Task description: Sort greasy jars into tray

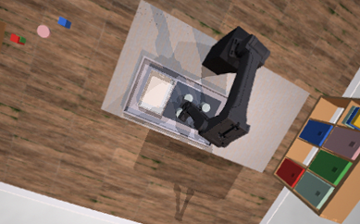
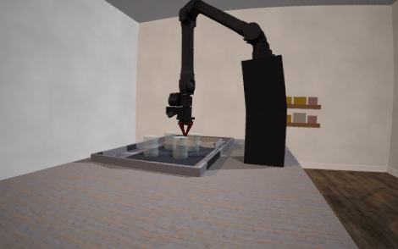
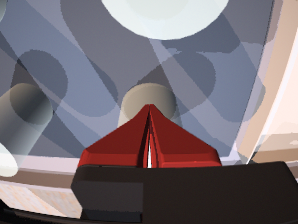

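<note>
Four clear glass jars stand mouth down on the dark drying mat (image 1: pixel 197 104). In the side view they are a left jar (image 2: pixel 151 145), a back jar (image 2: pixel 170 141), a front jar (image 2: pixel 180 147) and a right jar (image 2: pixel 194 142). From above I see three of them (image 1: pixel 188 98) (image 1: pixel 205 107) (image 1: pixel 179 112); the arm hides the fourth. My gripper (image 2: pixel 185 129) hangs point down just above the jar group, its red fingers shut on nothing.
The tray (image 1: pixel 156 94), pale inside, lies beside the mat on the side away from the arm's base. A grey raised frame (image 2: pixel 146 163) runs around mat and tray. The black base column (image 2: pixel 263 112) stands at the table's right. A shelf unit (image 1: pixel 340 154) stands off the table.
</note>
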You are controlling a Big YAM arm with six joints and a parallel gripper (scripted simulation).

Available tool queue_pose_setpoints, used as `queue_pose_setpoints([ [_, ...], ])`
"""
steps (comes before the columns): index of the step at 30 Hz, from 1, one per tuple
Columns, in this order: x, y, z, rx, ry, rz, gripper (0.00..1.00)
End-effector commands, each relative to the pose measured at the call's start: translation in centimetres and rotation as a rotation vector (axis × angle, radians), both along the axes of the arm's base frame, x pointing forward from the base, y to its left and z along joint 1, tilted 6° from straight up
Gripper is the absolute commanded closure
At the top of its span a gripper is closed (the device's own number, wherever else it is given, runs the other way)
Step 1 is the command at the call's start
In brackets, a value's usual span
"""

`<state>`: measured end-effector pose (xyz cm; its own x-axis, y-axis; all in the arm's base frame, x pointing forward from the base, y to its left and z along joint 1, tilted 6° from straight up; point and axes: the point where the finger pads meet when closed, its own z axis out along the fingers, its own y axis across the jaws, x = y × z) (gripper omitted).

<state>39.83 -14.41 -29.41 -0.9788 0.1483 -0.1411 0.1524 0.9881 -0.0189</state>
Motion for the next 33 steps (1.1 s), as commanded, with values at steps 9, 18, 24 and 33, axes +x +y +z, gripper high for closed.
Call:
queue_pose_setpoints([
  [9, -2.04, 0.28, -0.33, 0.012, 0.03, 0.003, 1.0],
  [18, -2.16, 0.29, -0.34, 0.012, 0.03, 0.003, 1.0],
  [24, -2.21, 0.3, -0.35, 0.012, 0.03, 0.003, 1.0],
  [33, -2.33, 0.32, -0.36, 0.012, 0.03, 0.003, 1.0],
])
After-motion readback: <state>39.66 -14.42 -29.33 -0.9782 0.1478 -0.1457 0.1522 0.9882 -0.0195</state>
